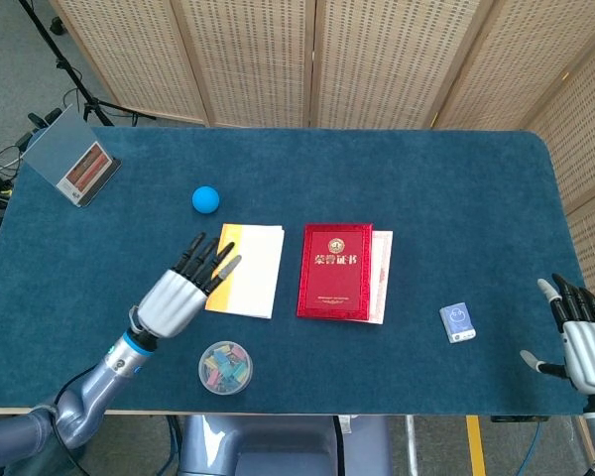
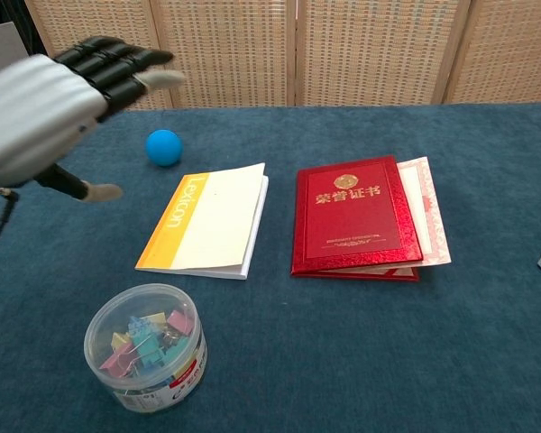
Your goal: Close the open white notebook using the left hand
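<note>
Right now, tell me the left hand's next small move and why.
Probably just draw the left hand back toward the table edge. The notebook already lies shut and flat, cover up, and the hand hovers open beside it, its fingers touching nothing.
</note>
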You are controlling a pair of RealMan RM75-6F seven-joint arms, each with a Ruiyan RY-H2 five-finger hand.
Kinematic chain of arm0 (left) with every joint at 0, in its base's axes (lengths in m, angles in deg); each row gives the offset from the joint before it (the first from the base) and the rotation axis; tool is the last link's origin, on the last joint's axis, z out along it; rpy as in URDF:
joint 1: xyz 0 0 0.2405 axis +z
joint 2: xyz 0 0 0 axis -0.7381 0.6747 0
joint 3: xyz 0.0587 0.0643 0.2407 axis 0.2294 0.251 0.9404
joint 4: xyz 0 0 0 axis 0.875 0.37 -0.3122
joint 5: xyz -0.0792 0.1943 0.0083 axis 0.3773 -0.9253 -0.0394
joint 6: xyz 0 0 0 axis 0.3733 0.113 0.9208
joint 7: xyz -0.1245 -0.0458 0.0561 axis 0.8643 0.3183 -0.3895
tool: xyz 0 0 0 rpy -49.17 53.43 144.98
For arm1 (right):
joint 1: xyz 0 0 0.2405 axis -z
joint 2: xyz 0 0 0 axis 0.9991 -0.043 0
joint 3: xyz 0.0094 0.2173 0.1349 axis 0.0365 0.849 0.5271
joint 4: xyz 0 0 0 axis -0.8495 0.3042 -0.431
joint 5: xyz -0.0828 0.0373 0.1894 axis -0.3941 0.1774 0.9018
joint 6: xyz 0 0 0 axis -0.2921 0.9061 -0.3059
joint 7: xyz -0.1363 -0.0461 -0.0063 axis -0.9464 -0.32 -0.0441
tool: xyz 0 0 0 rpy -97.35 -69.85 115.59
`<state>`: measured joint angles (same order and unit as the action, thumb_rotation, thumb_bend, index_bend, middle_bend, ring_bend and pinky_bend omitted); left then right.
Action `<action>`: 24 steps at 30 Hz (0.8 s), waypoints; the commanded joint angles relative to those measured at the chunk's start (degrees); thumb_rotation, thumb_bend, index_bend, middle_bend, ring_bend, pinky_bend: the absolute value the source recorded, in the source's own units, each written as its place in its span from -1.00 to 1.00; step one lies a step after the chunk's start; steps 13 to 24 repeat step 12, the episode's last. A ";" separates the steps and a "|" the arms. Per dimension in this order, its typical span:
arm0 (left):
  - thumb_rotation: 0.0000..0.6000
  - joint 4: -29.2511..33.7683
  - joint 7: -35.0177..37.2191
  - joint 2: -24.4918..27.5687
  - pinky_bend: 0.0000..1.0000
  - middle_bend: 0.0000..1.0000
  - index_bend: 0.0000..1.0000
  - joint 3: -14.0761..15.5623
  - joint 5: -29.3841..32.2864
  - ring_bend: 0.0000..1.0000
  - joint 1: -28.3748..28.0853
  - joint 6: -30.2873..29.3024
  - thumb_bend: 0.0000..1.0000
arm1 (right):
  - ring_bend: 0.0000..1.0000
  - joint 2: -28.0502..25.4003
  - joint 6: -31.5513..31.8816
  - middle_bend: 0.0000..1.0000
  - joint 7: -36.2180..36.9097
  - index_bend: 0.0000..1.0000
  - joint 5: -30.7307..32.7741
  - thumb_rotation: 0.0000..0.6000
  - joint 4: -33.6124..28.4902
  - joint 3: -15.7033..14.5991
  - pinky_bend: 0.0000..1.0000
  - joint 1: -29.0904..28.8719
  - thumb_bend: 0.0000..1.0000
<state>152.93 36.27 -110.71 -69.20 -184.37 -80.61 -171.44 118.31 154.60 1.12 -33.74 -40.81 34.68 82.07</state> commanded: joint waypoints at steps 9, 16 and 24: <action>1.00 18.40 18.18 19.62 -1.00 -1.00 -1.00 2.46 17.21 -1.00 19.66 -6.76 -1.00 | -1.00 -0.04 1.46 -1.00 -0.36 -1.00 -0.08 1.00 -0.44 0.14 -1.00 0.68 -1.00; 1.00 17.14 21.21 19.92 -1.00 -1.00 -1.00 2.81 17.24 -1.00 20.77 -6.35 -1.00 | -1.00 -0.03 1.71 -1.00 -0.43 -1.00 -0.07 1.00 -0.47 0.16 -1.00 0.83 -1.00; 1.00 17.14 21.21 19.92 -1.00 -1.00 -1.00 2.81 17.24 -1.00 20.77 -6.35 -1.00 | -1.00 -0.03 1.71 -1.00 -0.43 -1.00 -0.07 1.00 -0.47 0.16 -1.00 0.83 -1.00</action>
